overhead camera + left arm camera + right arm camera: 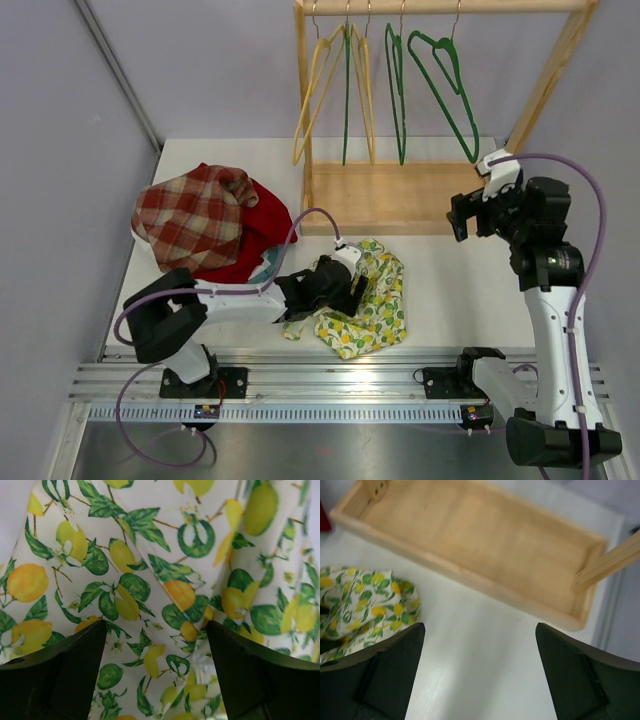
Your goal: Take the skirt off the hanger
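– While the left arm (pixel 240 300) lies low across the near part of the surface (pixel 450 290), what is the left end effector (pixel 350 288) doing?

– It is right over the skirt (pixel 372 308), released. In the left wrist view its two fingers (pixel 60 675) stand wide apart, and lemon-print cloth (pixel 160 580) fills everything between and beyond them. Nothing is pinched. Whether the tips press into the cloth, I cannot tell.

– And the skirt itself?

– One skirt, crumpled in a heap on the surface in front of the rack (pixel 380 195), off every hanger. From above, the arm hides its left part.

– The right end effector (pixel 462 218)?

– It is raised and further back, near the rack's right front corner, and likewise released. Its fingers (pixel 385 675) are spread, with only bare surface (pixel 480 655) and the rack's wooden tray (pixel 470 535) showing between them. It holds and touches nothing. The skirt's edge (pixel 365 597) shows at the left of that view.

– What lies beyond?

– At the left is one pile of clothes, a plaid cloth (pixel 195 215) over a red garment (pixel 265 235), with a teal scrap I cannot identify. At the far end stands the one wooden rack, its top cut off by the frame. Five hangers (pixel 398 100) hang from its rail, two yellow and three green, all bare. The one seen edge-on is hard to make out.
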Motion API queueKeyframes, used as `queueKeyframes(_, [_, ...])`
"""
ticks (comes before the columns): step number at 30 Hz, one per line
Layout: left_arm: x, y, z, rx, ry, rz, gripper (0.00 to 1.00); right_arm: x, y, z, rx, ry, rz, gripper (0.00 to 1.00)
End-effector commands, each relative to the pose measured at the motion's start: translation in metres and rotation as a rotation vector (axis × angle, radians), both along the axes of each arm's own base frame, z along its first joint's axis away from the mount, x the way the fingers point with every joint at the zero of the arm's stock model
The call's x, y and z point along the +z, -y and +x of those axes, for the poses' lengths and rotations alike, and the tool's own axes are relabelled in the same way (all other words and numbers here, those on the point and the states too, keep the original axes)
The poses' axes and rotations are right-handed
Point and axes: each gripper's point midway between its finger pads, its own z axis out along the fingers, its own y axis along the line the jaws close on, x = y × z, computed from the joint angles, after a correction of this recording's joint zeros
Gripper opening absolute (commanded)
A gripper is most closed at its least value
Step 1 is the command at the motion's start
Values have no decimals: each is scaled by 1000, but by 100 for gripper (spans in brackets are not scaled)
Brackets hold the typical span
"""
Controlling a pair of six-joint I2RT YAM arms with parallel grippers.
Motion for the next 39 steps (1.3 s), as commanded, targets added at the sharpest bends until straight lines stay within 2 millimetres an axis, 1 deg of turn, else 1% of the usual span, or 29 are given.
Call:
queueKeyframes(1, [0,15,22,78,59,-7,69,-47,-23,-4,123,-64,69,100])
queueKeyframes(2, [-2,13,26,88,72,7,37,-50,-25,-5,132,-57,80,99])
queueKeyframes(3, [0,12,27,84,88,13,25,-62,-31,-10,165,-77,96,100])
queueKeyframes(4, [5,10,28,85,105,3,13,-67,-33,-12,177,-85,100,99])
queueKeyframes(6, [20,7,29,79,140,-10,0,-73,-37,-13,189,-88,121,100])
queueKeyframes(8, [60,0,29,61,223,-53,0,-84,-40,-13,186,-111,160,100])
queueKeyframes(9, [75,-3,27,56,252,-68,0,-85,-39,-12,178,-116,168,99])
queueKeyframes(10, [86,-12,27,50,280,-44,0,-84,-39,-11,169,-119,177,100])
queueKeyframes(11, [126,-21,28,79,337,-104,0,-84,-38,-11,159,-119,183,99])
queueKeyframes(12, [144,-27,29,79,376,-110,0,-84,-37,-11,154,-119,187,100])
queueKeyframes(14, [166,-54,27,114,413,-68,0,-84,-36,-12,149,-120,188,99])
queueKeyframes(15, [200,-69,26,138,470,-106,0,-85,-35,-12,143,-119,190,99])
queueKeyframes(16, [206,-83,23,152,476,-76,0,-85,-35,-13,143,-119,190,99])
queueKeyframes(17, [237,-102,22,204,522,-118,0,-85,-34,-13,138,-116,187,100])
queueKeyframes(20, [267,-145,21,299,590,-76,0,-84,-31,-13,124,-113,183,100])
queueKeyframes(21, [291,-161,18,337,622,-112,0,-84,-30,-12,120,-111,181,99])
queueKeyframes(23, [310,-188,19,409,674,-72,0,-84,-29,-12,115,-111,181,99])
queueKeyframes(24, [321,-199,19,429,709,-45,0,-84,-29,-12,111,-113,181,99])
queueKeyframes(25, [339,-211,18,467,738,-59,0,-85,-29,-12,110,-114,179,99])
queueKeyframes(26, [348,-223,20,517,764,-38,0,-86,-28,-12,105,-117,180,99])
queueKeyframes(29, [383,-245,25,610,853,12,0,-87,-25,-11,90,-116,176,99])
queueKeyframes(30, [399,-256,28,652,901,43,0,-87,-24,-10,84,-114,171,99])
queueKeyframes(32, [421,-265,34,705,934,64,0,-87,-23,-10,78,-114,170,99])
queueKeyframes(33, [431,-281,39,765,949,92,0,-87,-22,-10,73,-111,167,100])
queueKeyframes(34, [437,-287,43,791,957,103,0,-86,-21,-10,71,-108,168,99])
queueKeyframes(35, [451,-290,49,801,978,88,0,-87,-20,-10,65,-108,167,100])
queueKeyframes(36, [455,-310,57,880,986,119,0,-88,-19,-10,61,-111,169,99])
queueKeyframes(38, [465,-323,67,939,1007,127,0,-87,-19,-10,58,-112,177,100])
queueKeyframes(39, [471,-336,77,1001,1005,128,0,-86,-18,-11,59,-113,182,99])
